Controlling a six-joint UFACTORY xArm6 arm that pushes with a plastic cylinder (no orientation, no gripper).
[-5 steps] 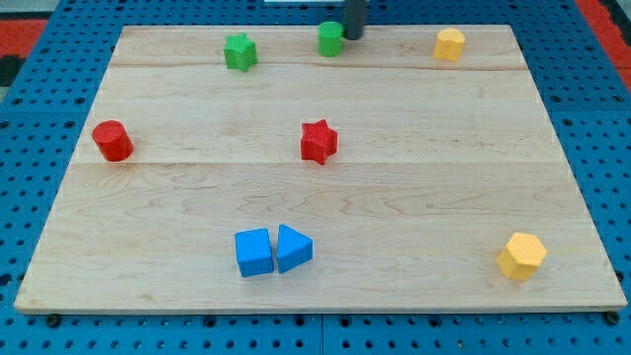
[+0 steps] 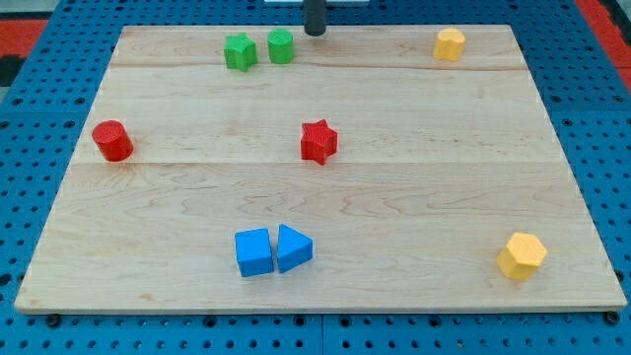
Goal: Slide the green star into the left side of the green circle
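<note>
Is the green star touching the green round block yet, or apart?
Apart, barely: a thin strip of board shows between green star and green circle. My tip sits to the circle's right.

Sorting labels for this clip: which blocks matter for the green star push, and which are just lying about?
Job: green star, green circle close on its right, my tip right of both.
Lying about: red cylinder, red star, two blue blocks, two yellow blocks.

Green star (image 2: 239, 51) near board's top edge, green circle (image 2: 281, 46) just right, narrowly apart
</note>
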